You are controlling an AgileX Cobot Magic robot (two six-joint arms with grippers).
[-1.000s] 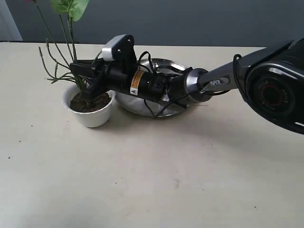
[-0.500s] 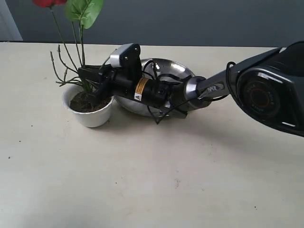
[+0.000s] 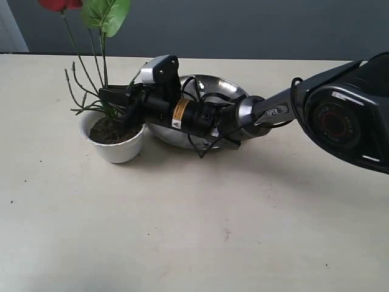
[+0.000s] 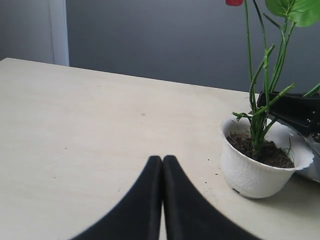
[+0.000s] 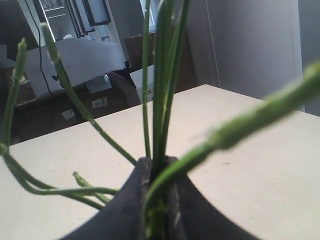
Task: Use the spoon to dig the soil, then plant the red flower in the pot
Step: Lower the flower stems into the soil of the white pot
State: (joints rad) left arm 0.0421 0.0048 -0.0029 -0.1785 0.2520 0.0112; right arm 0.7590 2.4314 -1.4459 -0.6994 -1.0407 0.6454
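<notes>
Pot, white with a scalloped rim, stands at the left of the table in the exterior view; soil fills it near to the rim, dark and loose. Red flower rises from that soil on thin green stems; its petals are cut off by the upper edge of the exterior view, and in the left wrist view only a sliver of red shows at the frame top; one round green leaf sits beside the bloom, also partly cropped. Right gripper reaches across from the right and sits low over the pot; its fingers are clenched on the bundled stems just above the soil, as the right wrist view confirms at close range, though that view is blurred and the fingertips themselves are hard to separate. Steel plate lies just behind and right of the pot, largely hidden by the arm and its cables; its contents cannot be made out. Left gripper appears only in its own wrist view, fingers pressed together on nothing, well apart from the pot.
</notes>
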